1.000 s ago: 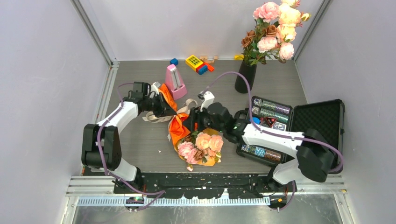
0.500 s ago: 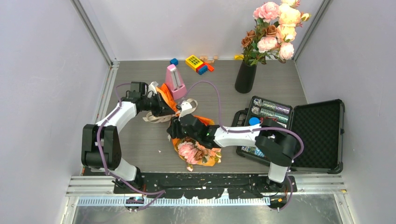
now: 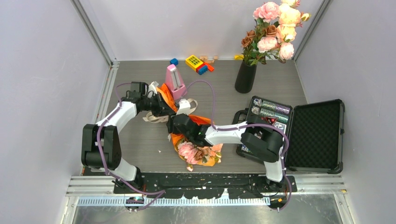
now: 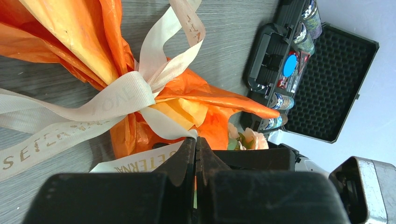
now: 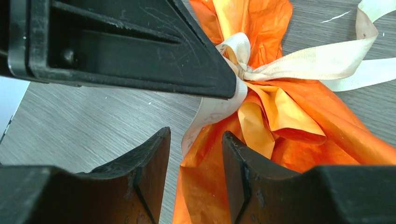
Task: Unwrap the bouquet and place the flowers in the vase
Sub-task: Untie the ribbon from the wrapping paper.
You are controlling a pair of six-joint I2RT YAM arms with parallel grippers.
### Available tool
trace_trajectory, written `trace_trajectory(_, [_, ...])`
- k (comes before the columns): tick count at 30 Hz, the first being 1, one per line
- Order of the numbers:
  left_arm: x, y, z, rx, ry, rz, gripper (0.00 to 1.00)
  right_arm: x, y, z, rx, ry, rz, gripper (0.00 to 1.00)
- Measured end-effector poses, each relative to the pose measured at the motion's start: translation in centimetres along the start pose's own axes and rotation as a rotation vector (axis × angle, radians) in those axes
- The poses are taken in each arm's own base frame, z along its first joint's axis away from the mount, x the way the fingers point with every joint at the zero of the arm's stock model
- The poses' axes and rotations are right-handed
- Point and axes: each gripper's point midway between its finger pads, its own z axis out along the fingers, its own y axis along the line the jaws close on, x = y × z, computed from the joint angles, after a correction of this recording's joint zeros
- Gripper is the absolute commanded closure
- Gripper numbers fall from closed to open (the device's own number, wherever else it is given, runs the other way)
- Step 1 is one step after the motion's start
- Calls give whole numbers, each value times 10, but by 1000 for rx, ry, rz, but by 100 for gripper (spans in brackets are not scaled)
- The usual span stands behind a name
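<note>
Two robot arms reach over a grey wood-grain tabletop enclosed by pale walls. The bouquet lies on its side near the middle of the tabletop. Its pink and peach roses point toward the arms' bases and its tied end points toward the back left. Its crinkly orange paper is still bound by a cream ribbon knotted around the waist, and loose printed tails trail across the tabletop.

The left gripper sits at the tied end, its fingers pressed together on a strand of the ribbon just beside the knot. The right arm stretches across the bouquet from the right. The right gripper hovers low beside the knot with its fingers apart. A ribbon tail and a fold of orange paper show in the gap, and nothing is clamped.

The vase, tall and glossy black, stands upright at the back right, well apart from the bouquet. It holds a bunch of pink and cream roses. A pink metronome stands just behind the wrapped end. Coloured toy blocks lie by the back wall. An open black case rests on the right.
</note>
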Motion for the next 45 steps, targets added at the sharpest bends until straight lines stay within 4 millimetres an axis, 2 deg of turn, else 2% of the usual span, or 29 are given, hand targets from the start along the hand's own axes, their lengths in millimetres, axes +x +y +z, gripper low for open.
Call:
trace_trajectory(6, [0,2,1,-2,4,-4,100,-3,1,11,38,-22,-7,50])
trace_trajectory(9, [0,2,1,-3,4,-4,100,-7,-1,17,84,-50,-22,55])
trace_trajectory(14, [-1,3,1,-5,3,-3,100,-7,-8,14,143,-75,-63,63])
trace_trajectory(21, [-4,9,1,-14,1,-9,100,-7,-11,12,174,-91,-96,77])
trace_trajectory(28, [-4,10,0,-16,0,-3,100,-10,-16,10,198,-98,-124,98])
trace_trajectory(33, [-2,11,0,-20,6,-11,100,-17,-17,1,208,-80,-154,100])
trace_trajectory(38, [0,10,-1,-14,18,-17,100,-33,-8,-7,204,-63,-184,100])
trace_trajectory(45, [5,4,-2,5,43,-23,100,-29,-18,-17,229,-3,-277,100])
